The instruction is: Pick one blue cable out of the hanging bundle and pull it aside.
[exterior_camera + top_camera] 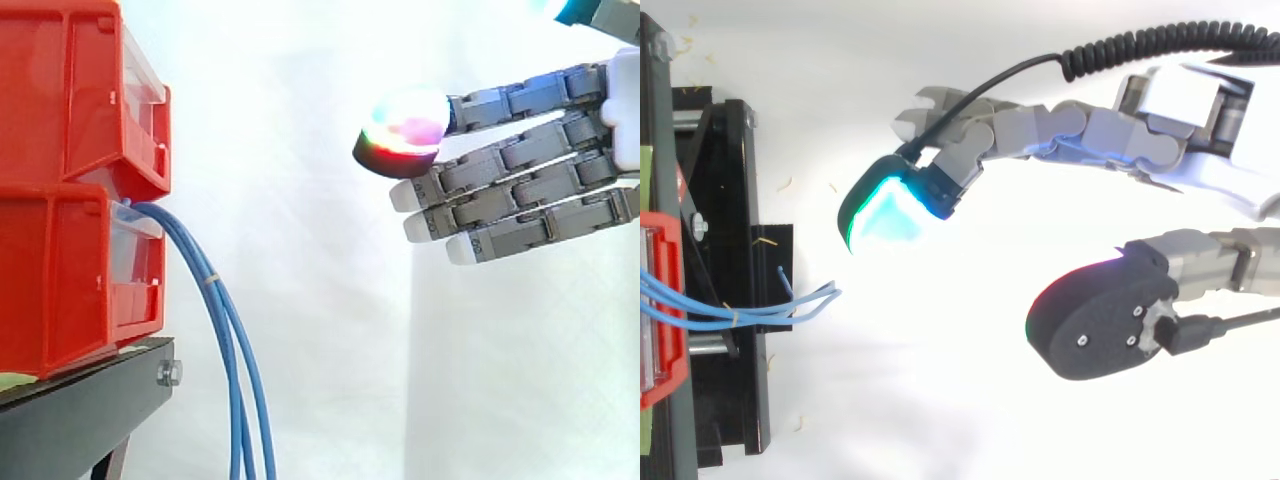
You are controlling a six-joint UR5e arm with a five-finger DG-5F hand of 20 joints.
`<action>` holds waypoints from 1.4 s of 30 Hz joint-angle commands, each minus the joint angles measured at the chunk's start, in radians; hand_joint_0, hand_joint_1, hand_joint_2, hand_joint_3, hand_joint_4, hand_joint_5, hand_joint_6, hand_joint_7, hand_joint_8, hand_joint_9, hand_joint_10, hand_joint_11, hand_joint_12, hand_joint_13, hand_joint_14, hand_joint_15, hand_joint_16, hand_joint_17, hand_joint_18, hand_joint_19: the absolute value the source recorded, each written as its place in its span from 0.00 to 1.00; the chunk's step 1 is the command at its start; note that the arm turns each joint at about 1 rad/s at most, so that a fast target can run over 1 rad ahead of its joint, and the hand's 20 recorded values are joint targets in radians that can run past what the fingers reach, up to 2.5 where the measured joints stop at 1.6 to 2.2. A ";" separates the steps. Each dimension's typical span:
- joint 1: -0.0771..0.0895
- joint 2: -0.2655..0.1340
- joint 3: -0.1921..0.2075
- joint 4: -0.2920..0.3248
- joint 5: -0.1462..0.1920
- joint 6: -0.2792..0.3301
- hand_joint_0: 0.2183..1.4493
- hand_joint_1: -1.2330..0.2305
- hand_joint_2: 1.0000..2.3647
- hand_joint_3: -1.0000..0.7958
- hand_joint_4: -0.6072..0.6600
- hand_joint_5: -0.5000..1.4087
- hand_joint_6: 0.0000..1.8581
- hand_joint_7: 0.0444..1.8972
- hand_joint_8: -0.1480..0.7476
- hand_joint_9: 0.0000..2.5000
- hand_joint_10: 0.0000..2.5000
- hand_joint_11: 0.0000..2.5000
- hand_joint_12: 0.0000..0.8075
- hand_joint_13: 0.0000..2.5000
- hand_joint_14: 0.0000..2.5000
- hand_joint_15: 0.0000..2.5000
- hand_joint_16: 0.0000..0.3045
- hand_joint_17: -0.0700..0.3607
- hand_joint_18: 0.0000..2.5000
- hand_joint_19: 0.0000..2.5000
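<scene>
Blue cables [228,340], thin, with pale tie [210,281]

The bins [70,180] are bright red and the stand [85,410] is black. The cables [238,370] are light blue, one with a pale band. The hand [530,170] is grey; one fingertip [405,125] glows red, green and magenta, another fingertip [885,215] cyan. The curtain [320,330] is white.

From above, the hand [1070,135] is hovering with its fingers stretched out, its cyan-green fingertip [885,215] pointing toward but not touching the blue cables [770,310], which are poking out of the red bin [668,235] across the black stand [735,200].
</scene>
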State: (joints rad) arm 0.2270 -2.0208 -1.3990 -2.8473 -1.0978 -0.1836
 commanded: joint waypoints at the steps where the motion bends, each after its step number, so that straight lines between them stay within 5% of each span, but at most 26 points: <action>1: 0.005 0.001 0.000 0.003 0.015 -0.004 0.24 0.54 0.00 0.30 0.64 0.14 0.27 0.35 0.41 0.08 0.00 0.00 0.42 0.02 0.00 0.02 0.19 0.46 0.00 0.04; 17: 0.020 -0.001 0.000 0.005 0.044 -0.017 0.24 0.54 0.00 0.30 0.64 0.14 0.27 0.35 0.41 0.08 0.00 0.00 0.42 0.02 0.00 0.02 0.19 0.46 0.00 0.04; 22: 0.021 -0.052 0.002 0.011 0.047 0.009 0.24 0.54 0.00 0.30 0.65 0.14 0.27 0.35 0.41 0.08 0.00 0.00 0.41 0.02 0.00 0.02 0.19 0.46 0.00 0.05; 31: 0.029 -0.053 0.002 0.022 0.050 0.035 0.24 0.54 0.00 0.30 0.65 0.14 0.27 0.35 0.42 0.09 0.00 0.00 0.41 0.03 0.00 0.02 0.19 0.46 0.00 0.05; 37: 0.025 -0.102 0.002 0.037 0.050 0.053 0.24 0.54 0.00 0.30 0.65 0.14 0.27 0.36 0.42 0.09 0.00 0.00 0.41 0.03 0.00 0.02 0.19 0.46 0.00 0.05; 42: 0.029 -0.105 0.002 0.048 0.056 0.047 0.24 0.54 0.00 0.30 0.65 0.14 0.27 0.36 0.42 0.09 0.00 0.00 0.41 0.03 0.00 0.02 0.19 0.46 0.00 0.05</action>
State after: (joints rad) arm 0.2540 -2.1223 -1.3975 -2.8042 -1.0459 -0.1327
